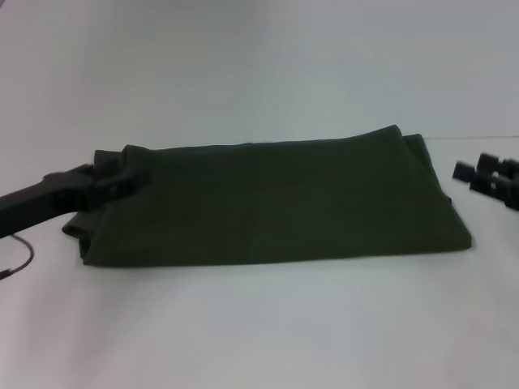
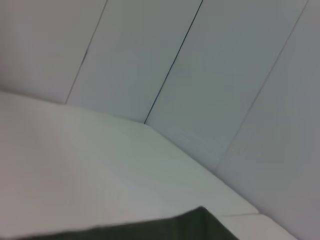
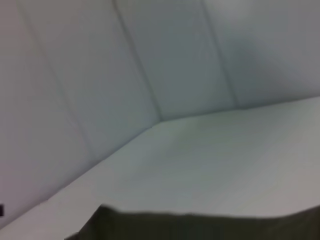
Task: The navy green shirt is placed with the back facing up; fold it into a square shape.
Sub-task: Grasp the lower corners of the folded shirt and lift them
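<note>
Where the head view looked down on the work, the shirt lay across the middle of the white table as a long folded band, its sleeves already tucked out of sight — a shape that, by my judgement, wanted one more fold end over end to make a square. At its left end the left gripper hovered over the bunched corner of the cloth, not holding it, probably to lift that end across. At the frame's right edge the right gripper hung well apart from the shirt's right end; whether it was open I cannot tell. From the left wrist, only a dark strip of shirt showed at the picture's edge, with bare table beyond and pale panelled walls meeting in a corner — no fingers in sight. From the right wrist, the shirt showed again as a dark strip, the table running to the same panelled walls.
</note>
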Controlling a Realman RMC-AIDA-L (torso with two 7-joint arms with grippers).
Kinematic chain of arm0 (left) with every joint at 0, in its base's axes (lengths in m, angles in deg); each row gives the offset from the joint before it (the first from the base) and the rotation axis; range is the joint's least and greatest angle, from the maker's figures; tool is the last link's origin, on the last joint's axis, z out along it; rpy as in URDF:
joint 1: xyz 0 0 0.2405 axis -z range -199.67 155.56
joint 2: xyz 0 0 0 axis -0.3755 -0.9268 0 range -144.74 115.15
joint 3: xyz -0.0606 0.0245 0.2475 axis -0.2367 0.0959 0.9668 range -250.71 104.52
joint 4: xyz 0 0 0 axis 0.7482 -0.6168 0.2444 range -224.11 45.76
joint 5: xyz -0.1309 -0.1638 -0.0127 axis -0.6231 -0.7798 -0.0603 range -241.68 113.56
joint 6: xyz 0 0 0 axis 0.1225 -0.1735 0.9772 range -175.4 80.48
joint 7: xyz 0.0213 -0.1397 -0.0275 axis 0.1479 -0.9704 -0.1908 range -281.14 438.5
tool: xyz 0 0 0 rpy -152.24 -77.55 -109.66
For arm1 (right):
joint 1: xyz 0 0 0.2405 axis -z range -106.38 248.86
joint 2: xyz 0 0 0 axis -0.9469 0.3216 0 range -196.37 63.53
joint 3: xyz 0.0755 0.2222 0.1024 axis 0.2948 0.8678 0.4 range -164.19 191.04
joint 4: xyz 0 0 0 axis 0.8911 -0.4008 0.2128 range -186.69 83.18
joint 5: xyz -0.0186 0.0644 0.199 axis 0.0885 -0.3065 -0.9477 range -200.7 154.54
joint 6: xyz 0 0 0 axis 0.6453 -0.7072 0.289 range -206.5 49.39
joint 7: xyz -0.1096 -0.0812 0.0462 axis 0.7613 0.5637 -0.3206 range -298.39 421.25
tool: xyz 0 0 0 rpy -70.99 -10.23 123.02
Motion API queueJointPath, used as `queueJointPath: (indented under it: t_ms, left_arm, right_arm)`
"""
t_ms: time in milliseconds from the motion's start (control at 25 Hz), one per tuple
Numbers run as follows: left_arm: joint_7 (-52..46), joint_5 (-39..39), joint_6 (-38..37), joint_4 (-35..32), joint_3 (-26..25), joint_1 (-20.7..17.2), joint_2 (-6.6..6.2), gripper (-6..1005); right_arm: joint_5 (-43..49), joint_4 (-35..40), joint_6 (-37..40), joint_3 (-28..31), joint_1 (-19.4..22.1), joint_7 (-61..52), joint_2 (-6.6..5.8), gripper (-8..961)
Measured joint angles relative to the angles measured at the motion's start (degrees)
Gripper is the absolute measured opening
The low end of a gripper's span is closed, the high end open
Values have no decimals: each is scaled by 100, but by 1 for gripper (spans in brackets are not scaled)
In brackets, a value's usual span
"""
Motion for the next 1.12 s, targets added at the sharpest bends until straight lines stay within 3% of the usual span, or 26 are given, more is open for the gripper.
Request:
queueJointPath:
  t_ms: [280, 680, 1000, 1120]
  left_arm:
    - [-1621, 773, -11, -99, -688, -123, -50, 904]
    - [-3963, 1754, 321, -8, -861, -94, -117, 903]
    - [-3973, 1819, 618, 193, -900, -32, -133, 903]
    - [-3511, 1831, 804, 199, -619, 94, -139, 904]
  right_arm:
    - [348, 44, 313, -44, 111, 38, -66, 750]
    - [577, 53, 299, -437, -35, 208, -105, 749]
    - [568, 49, 60, -429, -74, 108, -137, 749]
    - [560, 28, -59, -424, -84, -9, -150, 749]
